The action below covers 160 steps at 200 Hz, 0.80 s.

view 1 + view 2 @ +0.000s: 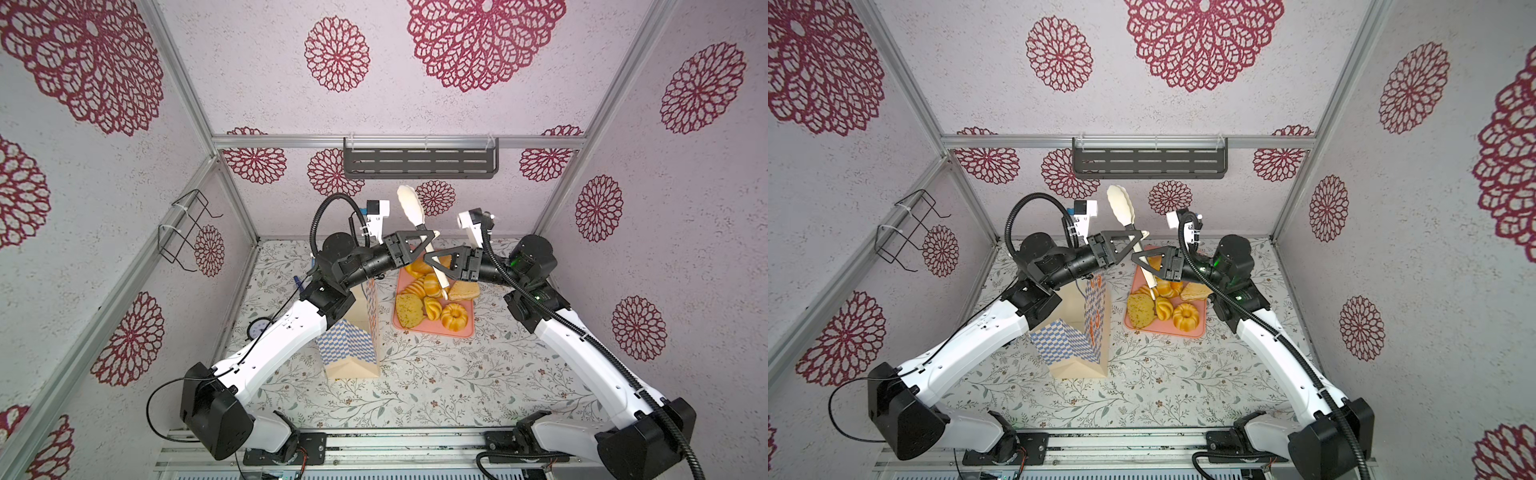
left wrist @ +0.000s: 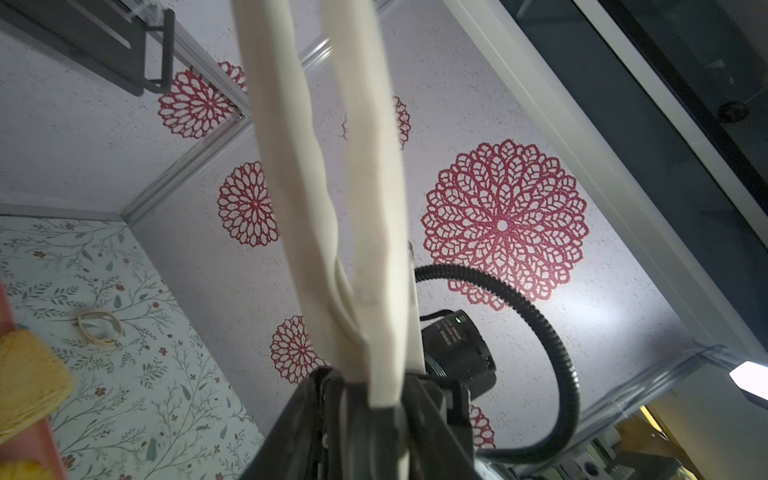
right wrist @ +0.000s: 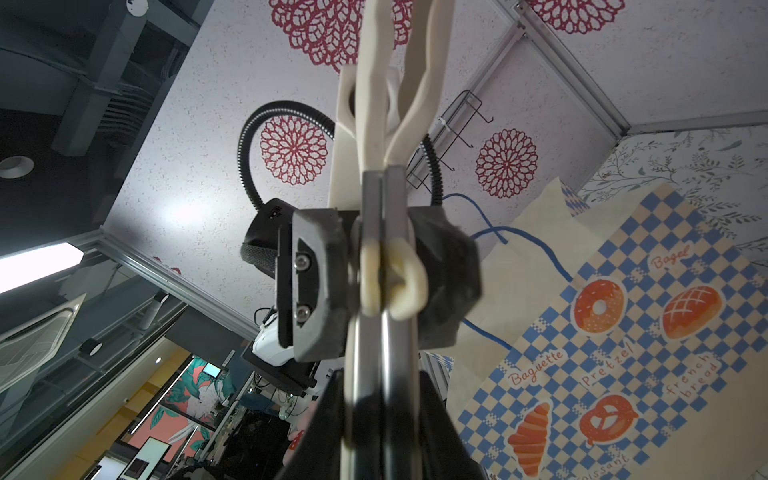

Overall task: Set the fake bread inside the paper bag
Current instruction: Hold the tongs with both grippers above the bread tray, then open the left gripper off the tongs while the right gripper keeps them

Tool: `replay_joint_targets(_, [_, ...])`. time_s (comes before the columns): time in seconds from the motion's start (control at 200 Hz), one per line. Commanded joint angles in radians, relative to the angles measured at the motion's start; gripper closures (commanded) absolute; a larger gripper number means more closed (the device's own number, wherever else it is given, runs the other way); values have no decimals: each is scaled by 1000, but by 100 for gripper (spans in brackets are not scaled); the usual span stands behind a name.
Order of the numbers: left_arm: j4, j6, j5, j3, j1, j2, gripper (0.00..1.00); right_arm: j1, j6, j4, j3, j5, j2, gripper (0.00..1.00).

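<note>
Left gripper [image 1: 432,237], right gripper [image 1: 428,260] pinch scalloped cream tongs [image 1: 409,206]; bread [image 1: 454,316] ridged.

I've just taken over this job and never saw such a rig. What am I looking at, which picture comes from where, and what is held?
These are two robot arms on one bench. The two wide pictures come from one overhead stereo camera; the other two from a camera on each arm's wrist. On the floral table stands the paper bag, with a pink tray of fake bread beside it. Both arms grip one pair of cream tongs, raised over the tray: the left tool nearer the scoop end, the right tool on the handle. The tongs carry no bread.
</note>
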Motion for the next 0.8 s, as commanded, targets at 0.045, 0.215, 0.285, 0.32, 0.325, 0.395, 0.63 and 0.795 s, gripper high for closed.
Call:
replay_joint_targets(0.045, [64,-28,22,24,13,17,87,-2,-55,-6,6,-19,-32,75])
replay_joint_targets(0.215, [67,-31,28,22,13,17,100,-8,-171,-143,37,58,-44,2])
replay_joint_targets(0.285, [64,-30,28,20,14,14,100,-17,-223,-200,51,103,-56,1])
replay_joint_targets(0.32, [64,-31,28,20,15,14,100,-27,-227,-212,51,116,-62,1])
replay_joint_targets(0.325, [64,-31,28,20,15,14,100,-30,-224,-211,50,117,-63,1])
replay_joint_targets(0.395, [63,-29,28,20,17,12,100,-62,-173,-157,12,128,-77,1])
replay_joint_targets(0.63, [58,-27,31,27,20,19,100,-149,203,286,-121,-15,-9,1])
replay_joint_targets(0.795, [30,-11,15,26,23,14,100,-140,39,102,-103,81,-90,1])
